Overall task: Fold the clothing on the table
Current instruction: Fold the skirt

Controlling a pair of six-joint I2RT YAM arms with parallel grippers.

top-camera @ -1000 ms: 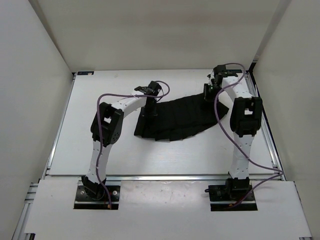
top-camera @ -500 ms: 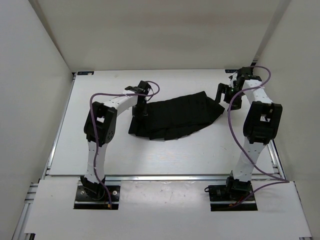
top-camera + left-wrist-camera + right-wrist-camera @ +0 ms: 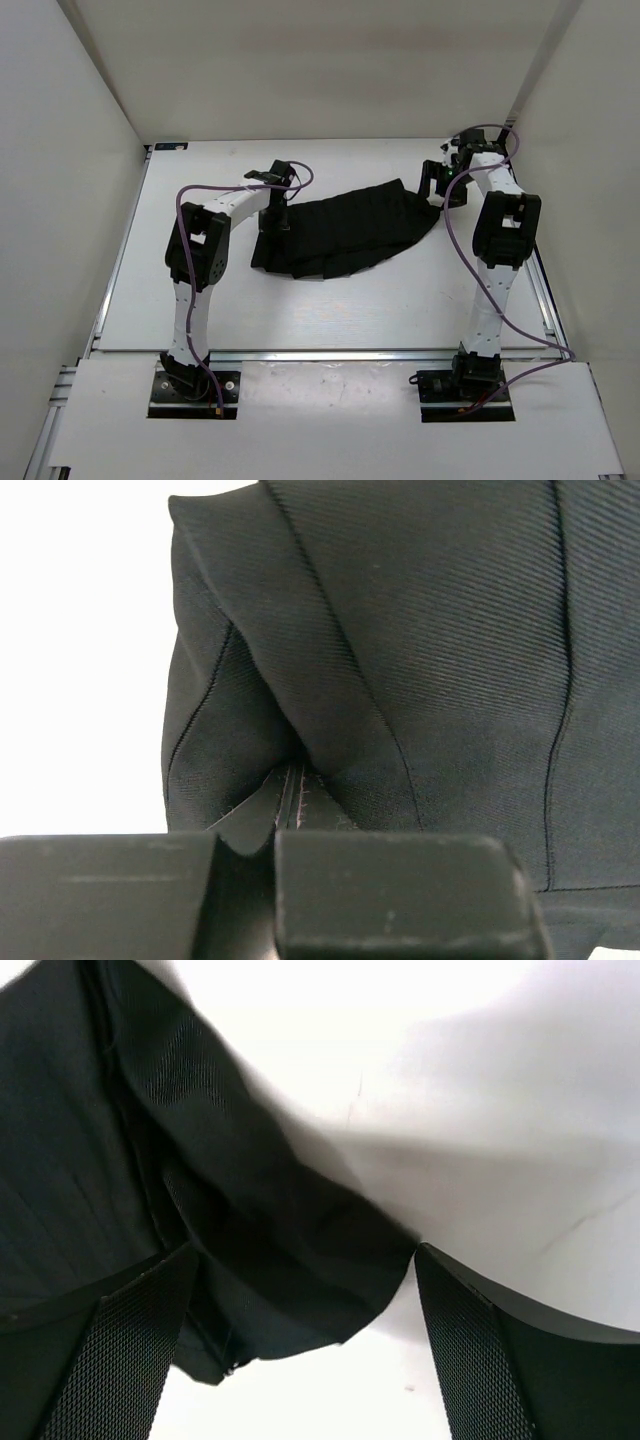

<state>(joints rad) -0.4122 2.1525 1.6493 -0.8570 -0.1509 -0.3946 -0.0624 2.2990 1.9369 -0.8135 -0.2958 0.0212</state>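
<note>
Bright, even overhead light fills the top view, and shadows there are faint. In both wrist views the tabletop (image 3: 80,680) blows out to white. A soft grey shadow lies ahead of the right tool (image 3: 300,1345). The left tool (image 3: 245,895) looks soft-focused, while the clothing (image 3: 450,630) weave ahead of it is sharp.

White arms (image 3: 232,203), black joints (image 3: 505,232), purple cables (image 3: 450,232)

The white, rail-edged worktop (image 3: 330,310) is seen from above. One black, wrinkled piece of clothing (image 3: 345,232) is laid across its far half, partly folded over, stretched from left of centre toward the right edge.
</note>
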